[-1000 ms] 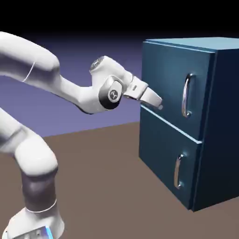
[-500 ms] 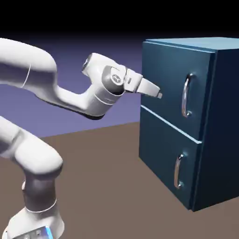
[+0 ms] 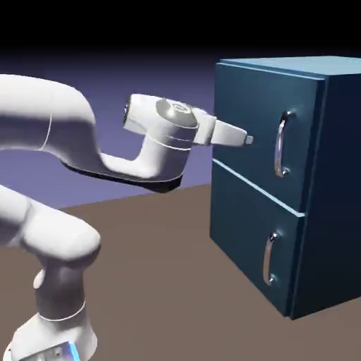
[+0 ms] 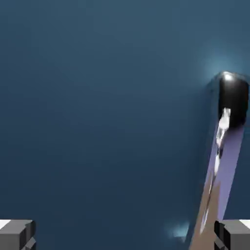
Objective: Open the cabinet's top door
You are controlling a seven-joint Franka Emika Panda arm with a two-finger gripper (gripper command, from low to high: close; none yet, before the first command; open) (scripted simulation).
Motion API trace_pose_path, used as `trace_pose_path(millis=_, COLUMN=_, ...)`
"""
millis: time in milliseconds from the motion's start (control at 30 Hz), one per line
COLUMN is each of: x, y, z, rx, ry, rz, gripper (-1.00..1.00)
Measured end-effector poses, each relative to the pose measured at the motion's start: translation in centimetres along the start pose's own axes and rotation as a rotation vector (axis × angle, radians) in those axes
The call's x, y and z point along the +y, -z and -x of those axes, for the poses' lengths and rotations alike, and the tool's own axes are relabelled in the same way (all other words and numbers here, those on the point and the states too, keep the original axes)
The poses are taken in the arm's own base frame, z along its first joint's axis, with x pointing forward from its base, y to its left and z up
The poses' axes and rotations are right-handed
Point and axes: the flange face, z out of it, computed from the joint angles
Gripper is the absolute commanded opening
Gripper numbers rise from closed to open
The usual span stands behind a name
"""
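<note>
Here, top door (image 3: pixel 254 113) closed, its curved silver handle (image 3: pixel 281 144) running upright, claw (image 3: pixel 249 140) spread wide beside it

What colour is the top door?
The top door is dark blue, best seen in the exterior view.

The bench (image 3: pixel 141 254) is plain brown; behind it stands a blue-violet backdrop (image 3: pixel 35 169). The backdrop darkens to black at the exterior view's top.
</note>
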Motion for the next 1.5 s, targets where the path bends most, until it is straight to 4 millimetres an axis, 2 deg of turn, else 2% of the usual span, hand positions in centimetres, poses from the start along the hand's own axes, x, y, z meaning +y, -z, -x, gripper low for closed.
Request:
trace_pose_path(millis=300, x=2.9, y=-1.3, z=-1.0, rx=0.083, ry=-0.035, rz=-0.09, gripper=1.0)
trace_pose_path(millis=633, x=6.8, y=-3.8, z=-1.6, rx=0.151, ry=-0.079, rz=-0.205, gripper=1.0)
trace_pose_path(millis=700, x=7.1, y=-4.0, z=-1.6, rx=0.154, ry=-0.082, rz=-0.213, gripper=1.0)
trace_pose_path(millis=833, x=6.3, y=-7.9, z=-2.3, rx=0.153, ry=-0.083, rz=-0.213, gripper=1.0)
trace_pose_path(millis=867, x=6.1, y=-8.8, z=-2.4, rx=0.154, ry=-0.081, rz=-0.213, gripper=-1.0)
trace_pose_path(millis=933, x=6.1, y=-8.8, z=-2.4, rx=0.154, ry=-0.081, rz=-0.213, gripper=-1.0)
trace_pose_path(millis=1200, x=5.3, y=-3.5, z=0.0, rx=0.247, ry=-0.098, rz=-0.113, gripper=-1.0)
trace_pose_path(millis=1500, x=3.3, y=3.3, z=4.0, rx=0.374, ry=-0.123, rz=0.028, gripper=-1.0)
